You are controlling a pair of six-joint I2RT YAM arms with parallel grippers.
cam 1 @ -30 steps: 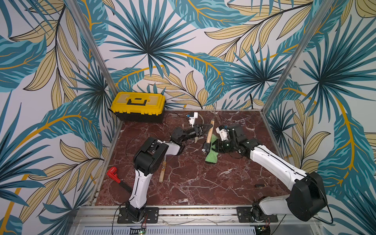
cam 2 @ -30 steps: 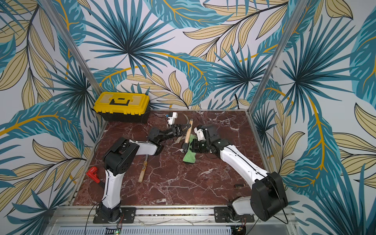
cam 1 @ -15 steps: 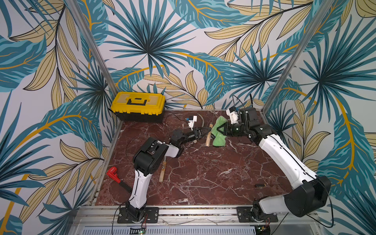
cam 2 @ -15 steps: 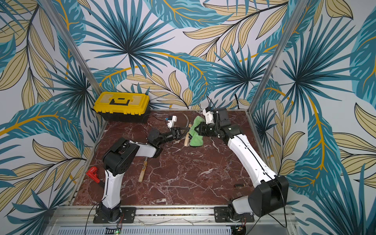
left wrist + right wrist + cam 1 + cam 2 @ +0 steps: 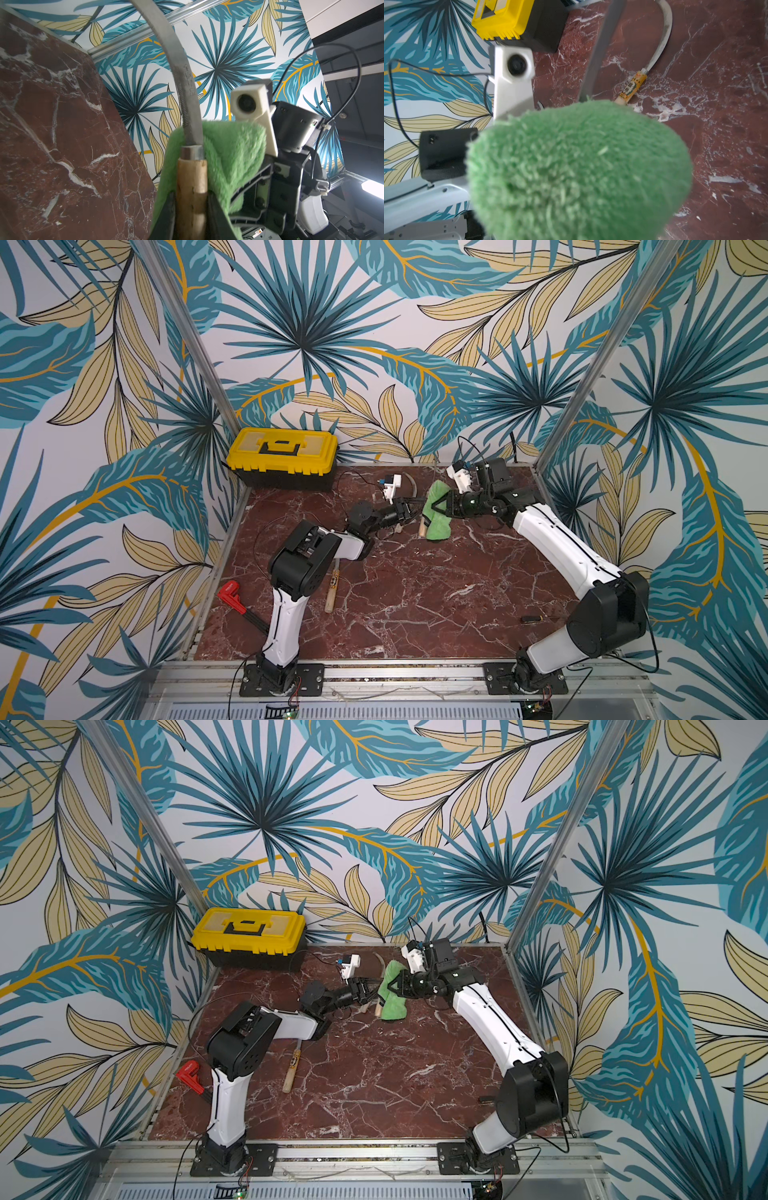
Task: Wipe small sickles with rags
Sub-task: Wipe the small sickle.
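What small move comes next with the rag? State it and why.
Probably slide the right pincer and its rag along the sickle blade toward the tip: the left pincer grips the wooden handle, the rag sits at the blade's base, and the blade beyond it is bare.

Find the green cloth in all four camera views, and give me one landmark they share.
In a top view: green cloth at the back of the table, just right of centre.
In a top view: green cloth at the back, about centre.
Left wrist: close up, wrapped behind the held sickle.
Right wrist: blurred, filling the foreground.
Shared landmark: the red marble tabletop, in all four.
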